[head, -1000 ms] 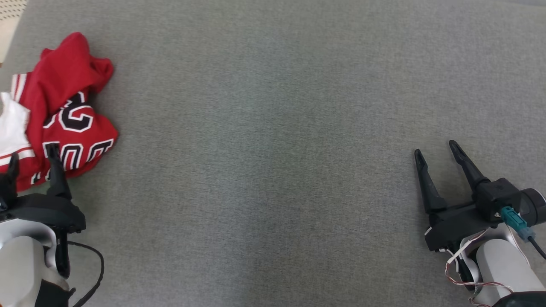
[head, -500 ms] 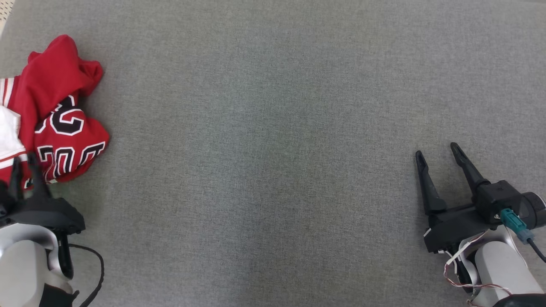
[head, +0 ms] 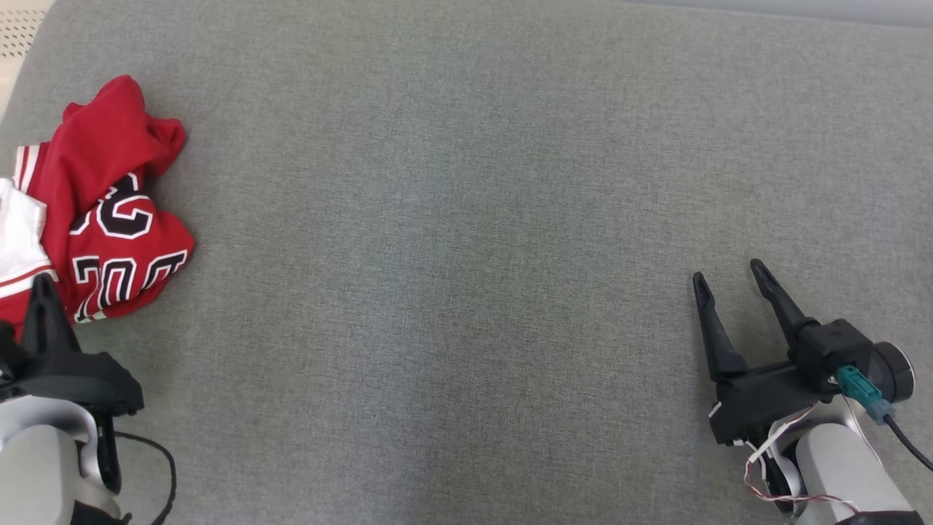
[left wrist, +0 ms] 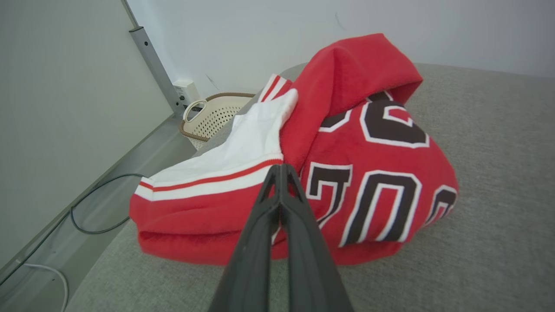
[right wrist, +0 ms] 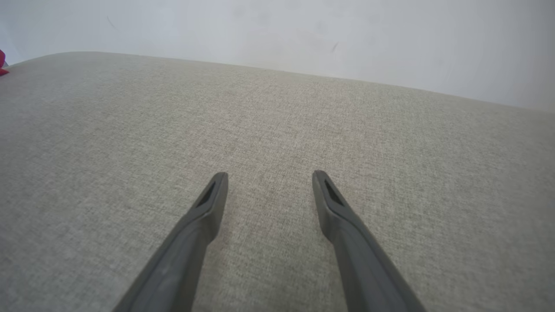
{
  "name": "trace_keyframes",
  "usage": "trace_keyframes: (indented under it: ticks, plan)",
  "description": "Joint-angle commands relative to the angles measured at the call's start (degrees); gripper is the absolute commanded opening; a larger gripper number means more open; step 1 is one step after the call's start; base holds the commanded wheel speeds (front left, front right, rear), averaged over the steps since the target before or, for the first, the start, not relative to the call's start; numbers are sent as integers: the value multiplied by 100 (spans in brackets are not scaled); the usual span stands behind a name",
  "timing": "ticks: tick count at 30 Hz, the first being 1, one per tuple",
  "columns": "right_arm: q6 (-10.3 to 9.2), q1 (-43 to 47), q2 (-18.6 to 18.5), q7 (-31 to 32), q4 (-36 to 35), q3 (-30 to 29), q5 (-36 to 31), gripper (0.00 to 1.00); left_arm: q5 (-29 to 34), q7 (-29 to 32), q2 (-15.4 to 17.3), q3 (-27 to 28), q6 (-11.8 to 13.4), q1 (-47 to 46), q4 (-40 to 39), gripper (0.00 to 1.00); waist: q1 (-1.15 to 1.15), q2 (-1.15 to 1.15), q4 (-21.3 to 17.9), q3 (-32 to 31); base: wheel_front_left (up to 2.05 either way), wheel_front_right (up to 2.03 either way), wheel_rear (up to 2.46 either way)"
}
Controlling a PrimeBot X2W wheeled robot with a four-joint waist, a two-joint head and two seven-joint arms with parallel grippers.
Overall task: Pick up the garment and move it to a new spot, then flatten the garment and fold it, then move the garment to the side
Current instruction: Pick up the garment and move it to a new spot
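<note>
The garment is a crumpled red jersey with black-and-white lettering and a white striped part, lying at the far left of the grey padded surface. My left gripper reaches onto its near edge. In the left wrist view the garment bulks up ahead, and the left gripper has its two fingers pressed together, just in front of the fold where red cloth meets the white band. My right gripper rests open at the lower right, far from the garment, its fingers spread over bare fabric.
A pale perforated basket stands off the surface's left edge, near a wall post and floor cables. A wide stretch of grey surface lies between the two grippers. A pale wall bounds the far side.
My left gripper's fingers have gone from spread wide to pressed together at the garment's near edge. The head camera shifted slightly. The right gripper stays open and still.
</note>
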Motion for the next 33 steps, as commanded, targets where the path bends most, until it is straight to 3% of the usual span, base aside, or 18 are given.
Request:
trace_keyframes:
  ticks: [1, 3, 4, 5, 19, 20, 24, 25, 33]
  plan:
    - [-4, 72, -2, 0, 3, -5, 56, 100, -41, -9, 28, -19, -32, 94, 87, 0, 0, -1, -24, -6, 0, 0, 0]
    - [-4, 65, -39, 0, 6, -23, 70, 100, -76, -9, 15, -18, -38, 74, 167, 86, 0, -1, -41, 18, 0, 0, 0]
    - [-4, 65, -50, 0, 11, -25, 64, 100, -92, -9, 5, -15, -40, 62, 208, 86, 0, -1, -49, 28, 0, 0, 0]
    - [-4, 62, -59, 0, 14, -22, 65, 100, -82, -9, 6, -11, -38, 49, 231, 100, 0, -1, -57, 38, 0, 0, 0]
    - [-4, -13, -106, 0, -18, -61, 87, 100, -46, -9, 50, 4, 218, -227, 483, 100, 0, -1, -201, 206, 0, 0, 0]
    - [-4, -17, -106, 0, -14, -62, 86, 100, -65, -9, 46, 14, 250, -241, 508, 68, 0, -1, -205, 215, 0, 0, 0]
    - [-4, -46, -89, 1, -14, -54, 99, 100, -97, -9, 121, 49, 276, -358, 597, 22, 0, -1, -226, 271, 0, 0, 0]
    - [-4, -58, -85, 1, -14, -56, 103, 100, -104, -9, 122, 45, 265, -379, 628, 0, 0, -1, -229, 284, 0, 0, 0]
    - [-4, -108, -19, 1, 16, -63, 101, 100, -50, -9, 242, -47, 94, -557, 387, 0, 0, -1, -237, 294, 0, 0, 0]
